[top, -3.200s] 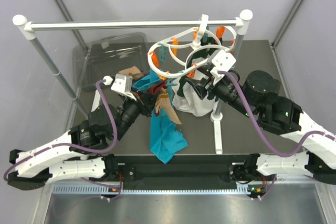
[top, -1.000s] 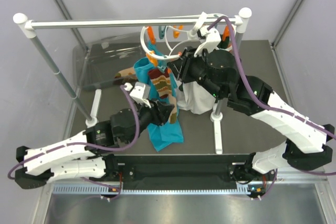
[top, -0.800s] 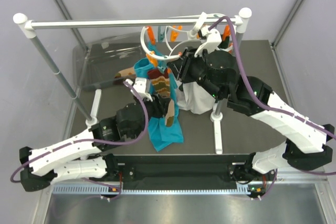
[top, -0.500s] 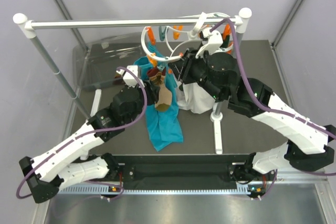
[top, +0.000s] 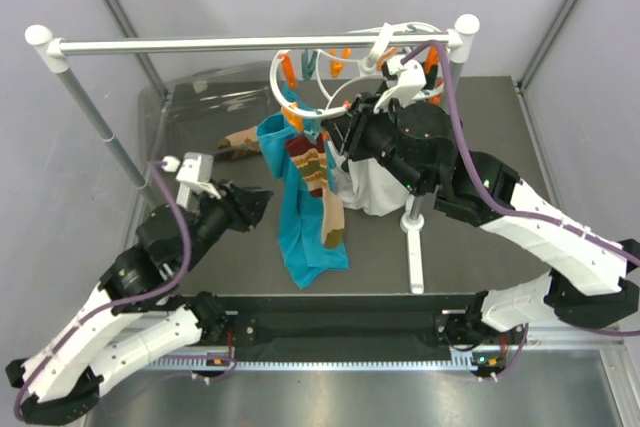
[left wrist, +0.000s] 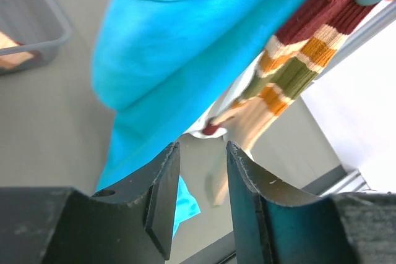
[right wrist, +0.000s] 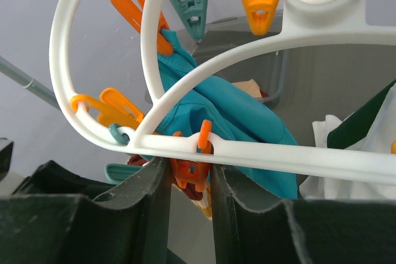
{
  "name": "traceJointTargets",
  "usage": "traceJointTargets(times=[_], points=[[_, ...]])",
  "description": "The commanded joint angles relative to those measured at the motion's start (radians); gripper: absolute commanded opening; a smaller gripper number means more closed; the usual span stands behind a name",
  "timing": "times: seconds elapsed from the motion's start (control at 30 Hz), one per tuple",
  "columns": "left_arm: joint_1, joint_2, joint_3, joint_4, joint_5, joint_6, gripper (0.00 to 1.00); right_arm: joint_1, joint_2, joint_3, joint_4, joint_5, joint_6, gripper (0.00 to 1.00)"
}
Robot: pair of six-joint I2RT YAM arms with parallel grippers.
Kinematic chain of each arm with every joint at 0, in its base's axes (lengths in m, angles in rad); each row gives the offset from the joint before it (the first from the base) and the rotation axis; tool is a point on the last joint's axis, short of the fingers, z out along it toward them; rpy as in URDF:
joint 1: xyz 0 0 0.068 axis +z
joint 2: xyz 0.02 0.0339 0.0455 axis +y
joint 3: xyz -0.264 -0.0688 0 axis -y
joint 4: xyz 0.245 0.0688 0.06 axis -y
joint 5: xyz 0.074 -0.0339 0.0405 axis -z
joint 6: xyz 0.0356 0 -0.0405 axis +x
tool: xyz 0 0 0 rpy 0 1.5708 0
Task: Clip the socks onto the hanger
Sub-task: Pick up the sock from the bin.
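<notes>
White-and-black arms (top: 540, 237), purple cables (top: 453, 97)

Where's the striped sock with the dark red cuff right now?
Top view, centre: the striped sock hangs from the hanger, against the teal cloth and left of the white cloth, just below the orange clip in the jaws of the right gripper.

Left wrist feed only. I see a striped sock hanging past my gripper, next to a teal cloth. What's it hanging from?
Observer: The sock hangs from the white ring hanger, which hooks onto the rail.
Operator: Where's the right arm?
Observer: The right gripper is closed on an orange clip under the hanger's bar, right above the sock.
Operator: Any other sock around?
Observer: Yes, a second sock lies in the clear bin, unclipped.
</notes>
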Motion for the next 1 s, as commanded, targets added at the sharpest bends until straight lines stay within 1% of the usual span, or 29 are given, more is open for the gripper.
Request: traceJointTargets(times=[0.0, 0.03, 0.07, 0.13, 0.17, 0.2, 0.23, 0.3, 0.33, 0.4, 0.43, 0.47, 0.5, 0.53, 0.57, 0.63, 0.67, 0.73, 0.83, 0.87, 0.93, 0.97], points=[[0.004, -0.076, -0.009, -0.157, -0.064, -0.022, 0.41, 0.007, -0.018, -0.015, 0.017, 0.018, -0.012, 0.0], [0.005, -0.082, -0.006, -0.182, -0.09, -0.027, 0.4, 0.007, -0.021, -0.015, 0.014, 0.018, -0.009, 0.0], [0.004, -0.082, 0.003, -0.214, -0.148, -0.05, 0.4, 0.007, -0.022, -0.018, 0.013, 0.018, -0.011, 0.0], [0.005, -0.029, 0.025, -0.327, -0.218, -0.08, 0.4, 0.007, -0.03, -0.023, 0.011, 0.014, -0.011, 0.0], [0.004, 0.011, 0.06, -0.364, -0.242, -0.088, 0.4, 0.008, -0.03, -0.026, 0.011, 0.012, -0.008, 0.0], [0.005, 0.098, 0.077, -0.393, -0.288, -0.088, 0.41, 0.007, -0.035, -0.026, 0.013, 0.012, -0.011, 0.0], [0.005, 0.137, 0.09, -0.43, -0.313, -0.09, 0.43, 0.007, -0.038, -0.029, 0.013, 0.008, -0.012, 0.0], [0.008, 0.203, 0.117, -0.42, -0.382, -0.073, 0.43, 0.007, -0.039, -0.031, 0.01, 0.008, -0.014, 0.0], [0.013, 0.214, 0.121, -0.385, -0.399, -0.061, 0.43, 0.007, -0.042, -0.032, 0.008, 0.008, -0.017, 0.0], [0.065, 0.241, 0.134, -0.34, -0.407, -0.015, 0.44, 0.008, -0.048, -0.037, 0.002, 0.009, -0.021, 0.0], [0.097, 0.254, 0.138, -0.32, -0.37, 0.001, 0.44, 0.008, -0.056, -0.038, -0.001, 0.009, -0.023, 0.0], [0.185, 0.269, 0.147, -0.281, -0.335, 0.027, 0.44, 0.008, -0.059, -0.043, 0.001, 0.009, -0.024, 0.0], [0.236, 0.301, 0.147, -0.259, -0.28, 0.038, 0.43, 0.007, -0.062, -0.046, -0.004, 0.008, -0.024, 0.0], [0.292, 0.319, 0.146, -0.231, -0.169, 0.047, 0.43, 0.007, -0.068, -0.049, -0.004, 0.008, -0.027, 0.0], [0.406, 0.339, 0.134, -0.181, -0.093, 0.056, 0.43, 0.007, -0.07, -0.049, -0.006, 0.005, -0.028, 0.0], [0.506, 0.396, 0.123, -0.124, 0.028, 0.055, 0.41, 0.008, -0.073, -0.05, -0.016, 0.004, -0.028, 0.0], [0.575, 0.416, 0.12, -0.074, 0.118, 0.044, 0.4, 0.007, -0.074, -0.052, -0.016, 0.001, -0.029, 0.0], [0.611, 0.496, 0.133, -0.044, 0.142, 0.032, 0.41, 0.007, -0.074, -0.055, -0.018, -0.005, -0.028, 0.0], [0.648, 0.634, 0.216, -0.039, 0.133, -0.019, 0.45, 0.008, -0.073, -0.061, -0.01, -0.031, -0.018, 0.0], [0.651, 0.698, 0.265, -0.041, 0.094, -0.054, 0.46, 0.007, -0.07, -0.061, -0.009, -0.04, -0.014, 0.0], [0.654, 0.758, 0.308, -0.029, 0.061, -0.096, 0.49, 0.008, -0.059, -0.069, -0.007, -0.061, -0.012, 0.0], [0.659, 0.813, 0.351, -0.027, 0.038, -0.137, 0.5, 0.007, -0.055, -0.072, -0.007, -0.066, -0.009, 0.0]])
